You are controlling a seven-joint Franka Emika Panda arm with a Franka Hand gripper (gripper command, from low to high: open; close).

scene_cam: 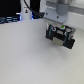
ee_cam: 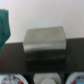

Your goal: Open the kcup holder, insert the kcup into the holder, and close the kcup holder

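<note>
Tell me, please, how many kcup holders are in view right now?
1. The kcup holder is the grey block central in the wrist view. The frames are blurred, so I cannot rule out another one hidden behind the arm.

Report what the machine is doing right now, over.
Gripper over the kcup holder, jaws too blurred to call. Green speck on the gripper. No obstruction visible.
</note>
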